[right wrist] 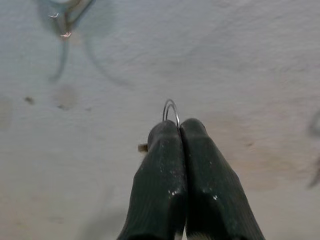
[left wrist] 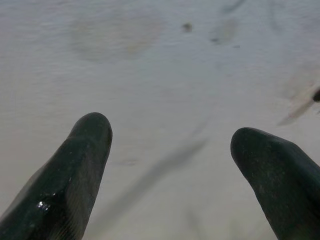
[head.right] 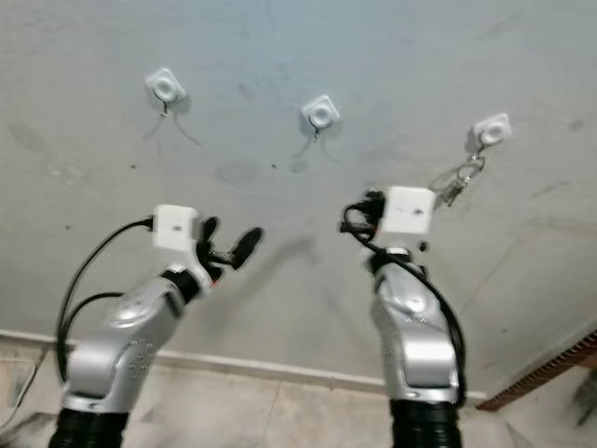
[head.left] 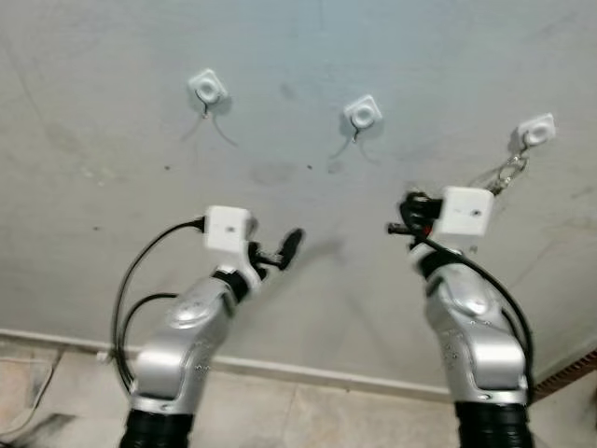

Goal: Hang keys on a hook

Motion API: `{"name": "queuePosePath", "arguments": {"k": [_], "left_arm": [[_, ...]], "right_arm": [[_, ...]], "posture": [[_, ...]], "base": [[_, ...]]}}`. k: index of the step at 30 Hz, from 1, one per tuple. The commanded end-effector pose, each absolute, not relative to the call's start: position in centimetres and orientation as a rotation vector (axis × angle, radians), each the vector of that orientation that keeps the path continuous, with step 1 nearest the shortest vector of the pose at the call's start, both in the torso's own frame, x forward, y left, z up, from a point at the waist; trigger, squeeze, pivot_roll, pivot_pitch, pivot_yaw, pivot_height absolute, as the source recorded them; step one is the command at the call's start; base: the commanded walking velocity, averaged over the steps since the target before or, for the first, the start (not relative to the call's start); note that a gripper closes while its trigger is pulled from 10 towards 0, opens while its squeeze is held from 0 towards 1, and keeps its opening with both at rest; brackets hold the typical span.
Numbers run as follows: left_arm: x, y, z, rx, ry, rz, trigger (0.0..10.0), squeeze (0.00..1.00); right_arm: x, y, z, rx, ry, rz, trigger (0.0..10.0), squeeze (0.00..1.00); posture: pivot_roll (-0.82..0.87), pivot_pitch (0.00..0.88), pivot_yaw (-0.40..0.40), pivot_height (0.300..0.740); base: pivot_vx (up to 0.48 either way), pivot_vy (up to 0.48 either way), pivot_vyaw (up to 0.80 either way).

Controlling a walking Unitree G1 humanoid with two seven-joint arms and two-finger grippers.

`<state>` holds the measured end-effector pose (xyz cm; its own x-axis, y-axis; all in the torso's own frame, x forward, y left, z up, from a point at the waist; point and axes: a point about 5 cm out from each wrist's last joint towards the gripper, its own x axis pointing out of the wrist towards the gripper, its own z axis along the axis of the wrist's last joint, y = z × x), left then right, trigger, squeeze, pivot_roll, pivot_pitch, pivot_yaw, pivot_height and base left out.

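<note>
Fingers of the right gripper (right wrist: 179, 131) are pressed together, clamping a thin metal key ring (right wrist: 171, 109) whose loop protrudes above the tips; a small brownish edge shows beside one finger, and whether it is a key cannot be told. In the head views this gripper (head.left: 403, 217) sits right of centre, raised toward the grey wall (head.left: 112, 140), below and slightly right of the middle hook (head.left: 362, 114). The middle hook is a white square mount with a small wire hook beneath it.

Left gripper (left wrist: 170, 150): fingers spread wide apart, grasping nothing, pointed at bare wall. In the head views it (head.left: 280, 250) lies left of centre, below the left hook (head.left: 207, 89) and well apart from it.

Right hook (head.left: 536, 131), at the upper right of the frame, carries a separate set of keys (head.left: 504, 174) hanging down and to the left, just beside the right wrist's white camera housing (head.left: 466, 213).

A pale baseboard (head.left: 308, 373) runs along the lower part of the frame, with tiled floor (head.left: 317, 415) under it.
</note>
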<state>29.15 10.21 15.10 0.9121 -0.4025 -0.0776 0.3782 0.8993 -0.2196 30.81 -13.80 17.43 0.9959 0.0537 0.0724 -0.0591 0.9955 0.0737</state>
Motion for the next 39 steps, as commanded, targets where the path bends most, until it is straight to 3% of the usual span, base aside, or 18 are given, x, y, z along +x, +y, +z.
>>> {"name": "queuePosePath", "arguments": {"k": [1, 7, 21, 39], "left_arm": [[29.0, 9.5, 15.2, -0.212, 0.128, -0.437, 10.0, 0.0], [28.9, 9.9, 15.0, -0.191, 0.125, -0.42, 10.0, 0.0], [26.1, 11.5, 13.4, -0.061, 0.18, -0.492, 10.0, 0.0], [25.3, 12.3, 14.3, -0.026, 0.165, -0.49, 10.0, 0.0]], "right_arm": [[30.7, -14.7, 17.3, 0.066, -0.067, 0.031, 10.0, 0.0], [30.7, -14.1, 17.3, 0.1, -0.064, 0.068, 10.0, 0.0], [30.6, -8.2, 17.8, 0.201, -0.132, 0.392, 10.0, 0.0], [35.2, -6.8, 21.0, 0.268, -0.295, 0.362, 10.0, 0.0]], "posture": [[0.18, 0.0, -0.071, 0.74], [0.18, 0.0, -0.073, 0.74], [0.23, 0.0, -0.052, 0.74], [0.32, 0.0, -0.062, 0.74]], "base": [[0.0, 0.0, 0.0], [0.0, 0.0, 0.0], [0.0, 0.0, 0.0], [0.0, 0.0, 0.0]]}}
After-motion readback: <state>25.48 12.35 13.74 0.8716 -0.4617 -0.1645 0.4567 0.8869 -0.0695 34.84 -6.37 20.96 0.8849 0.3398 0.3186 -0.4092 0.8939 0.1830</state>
